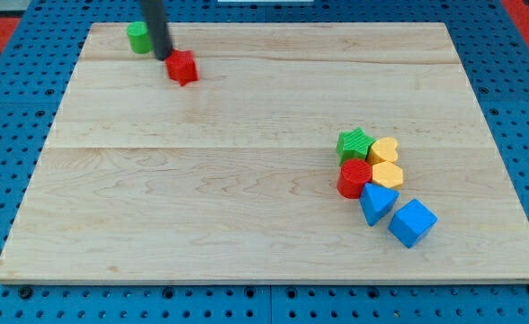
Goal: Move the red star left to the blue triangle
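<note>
The red star (183, 67) lies near the view's top left of the wooden board (201, 207). My tip (164, 57) stands just left of and slightly above the red star, at its edge. The blue triangle (377, 202) lies far off at the view's lower right, in a cluster of blocks. The rod comes down from the view's top edge.
A green block (138, 37) sits just left of the rod, partly hidden by it. The cluster holds a green star (355, 143), a yellow heart (385, 150), a yellow hexagon (389, 174), a red cylinder (354, 179) and a blue cube (412, 222).
</note>
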Controlling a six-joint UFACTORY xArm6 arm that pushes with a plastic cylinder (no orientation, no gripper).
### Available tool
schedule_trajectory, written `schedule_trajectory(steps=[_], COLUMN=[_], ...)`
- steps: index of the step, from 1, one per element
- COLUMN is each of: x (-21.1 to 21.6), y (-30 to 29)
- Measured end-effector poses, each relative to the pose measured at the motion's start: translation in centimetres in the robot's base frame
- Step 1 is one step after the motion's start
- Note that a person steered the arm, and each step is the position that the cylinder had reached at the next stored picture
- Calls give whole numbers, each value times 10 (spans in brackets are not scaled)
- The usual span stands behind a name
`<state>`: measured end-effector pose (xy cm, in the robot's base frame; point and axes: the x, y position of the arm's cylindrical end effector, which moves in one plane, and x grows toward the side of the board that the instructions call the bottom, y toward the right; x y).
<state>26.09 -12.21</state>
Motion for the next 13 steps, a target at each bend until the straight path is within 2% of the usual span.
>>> schedule_trajectory(steps=[1, 2, 3, 4, 5, 6, 7, 8, 9, 10, 12, 13], x=[0, 26, -7, -12, 18, 48, 41, 14, 30, 58, 69, 65], y=[80, 111, 82, 22, -7, 5, 21, 0, 64, 95, 95, 54])
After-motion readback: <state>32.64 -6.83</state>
